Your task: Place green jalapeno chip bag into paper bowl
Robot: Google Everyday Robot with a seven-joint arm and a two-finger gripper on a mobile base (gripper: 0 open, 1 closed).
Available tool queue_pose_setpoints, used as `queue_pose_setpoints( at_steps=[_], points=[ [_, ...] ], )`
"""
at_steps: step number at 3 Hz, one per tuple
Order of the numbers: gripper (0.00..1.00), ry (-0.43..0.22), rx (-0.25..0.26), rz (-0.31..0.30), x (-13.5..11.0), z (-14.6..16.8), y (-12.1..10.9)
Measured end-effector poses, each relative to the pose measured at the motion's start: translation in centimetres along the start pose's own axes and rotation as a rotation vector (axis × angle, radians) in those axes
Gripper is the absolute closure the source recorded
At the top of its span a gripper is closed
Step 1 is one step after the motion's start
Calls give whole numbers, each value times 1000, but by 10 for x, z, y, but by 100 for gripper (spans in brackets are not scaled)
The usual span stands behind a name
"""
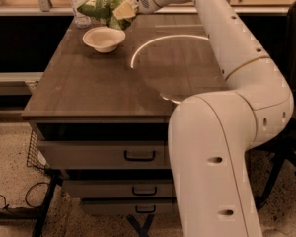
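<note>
The green jalapeno chip bag (101, 6) hangs in the air at the far left of the table, held by my gripper (122, 11). The gripper is shut on the bag's right end. The bag hovers just above and behind the paper bowl (104, 38), a small off-white bowl standing on the brown tabletop. The bowl has nothing in it. My white arm reaches in from the right foreground across the table.
A clear plastic water bottle (78, 3) stands just behind the bag, near the table's far left edge (64, 33). Drawers (138, 155) front the table below. A wire basket (35, 152) and cables lie on the floor at left.
</note>
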State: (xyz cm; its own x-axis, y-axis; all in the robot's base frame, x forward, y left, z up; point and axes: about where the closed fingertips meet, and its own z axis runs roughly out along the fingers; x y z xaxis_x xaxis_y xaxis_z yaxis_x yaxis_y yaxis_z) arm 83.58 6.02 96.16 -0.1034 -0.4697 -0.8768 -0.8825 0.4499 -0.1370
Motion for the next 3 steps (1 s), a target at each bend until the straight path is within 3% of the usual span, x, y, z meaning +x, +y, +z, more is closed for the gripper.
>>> queue_pose_setpoints(
  at_steps=[1,2,3],
  points=[
    [100,33,1,-2,2,12,7],
    [100,80,-23,2,8,38,27],
    [100,90,-16,1,9,44,29]
  ],
)
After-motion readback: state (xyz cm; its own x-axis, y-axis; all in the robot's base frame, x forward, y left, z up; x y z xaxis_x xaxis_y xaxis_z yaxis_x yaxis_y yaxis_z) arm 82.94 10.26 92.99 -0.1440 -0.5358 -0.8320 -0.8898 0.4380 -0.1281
